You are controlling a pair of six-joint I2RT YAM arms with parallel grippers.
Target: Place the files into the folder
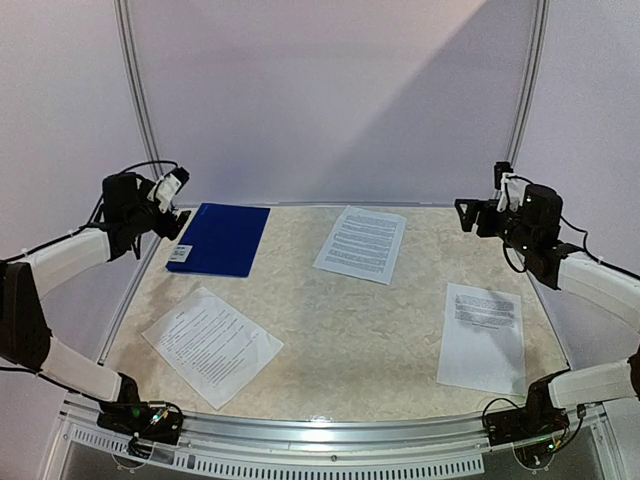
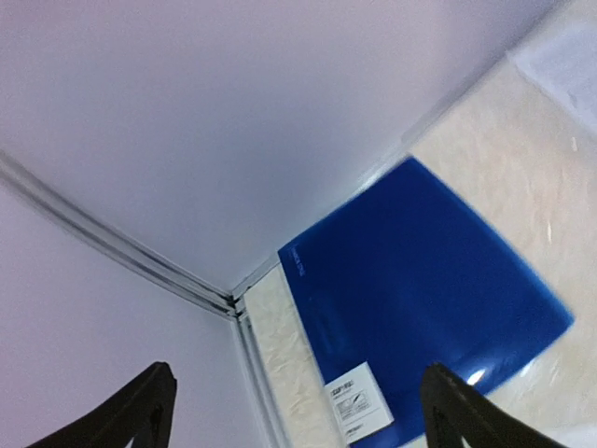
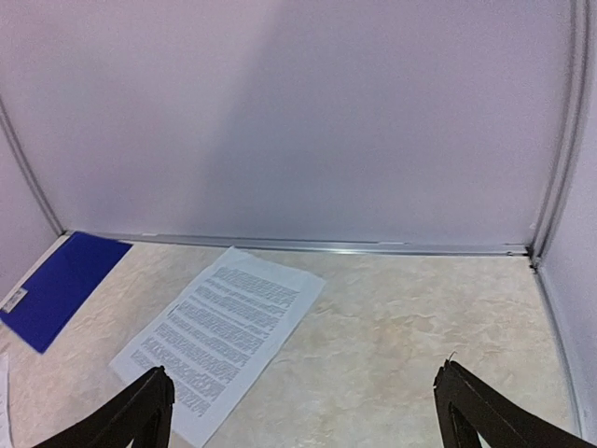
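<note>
Both arms sit up at the far corners, nothing in hand. Left tool: jaws spread wide, empty. Right tool: same, wide and empty.

Folder lies flat and closed on the desk, in the far-left corner close to the back wall. Its long axis runs roughly near-to-far, skewed a little. White label sits at its near-left corner. Can't see the clip in any view.

Key geometry: the folder is just beside the left tool, below it and toward the desk's middle. The left wrist view looks at a slant onto the cover. The right tool is well apart from it, across the whole desk. So the left arm is the one for the folder, I'd say.

Files: all three lie flat, none touching each other or the folder.
- far sheet: to the right of the folder, tilted, long axis roughly near-far. It's ahead and left of the right tool in that wrist view.
- right sheet: near the desk's right edge. Right arm is nearest.
- near-left sheet: skewed hard, on the near side of the folder. Left arm is nearest.

My read: nothing is filed yet. The cover has to come up first. I'd guess the free edge is the right long side, so the approach is from the desk's middle. Thin sheets lying flat will be awkward to pinch.
</note>
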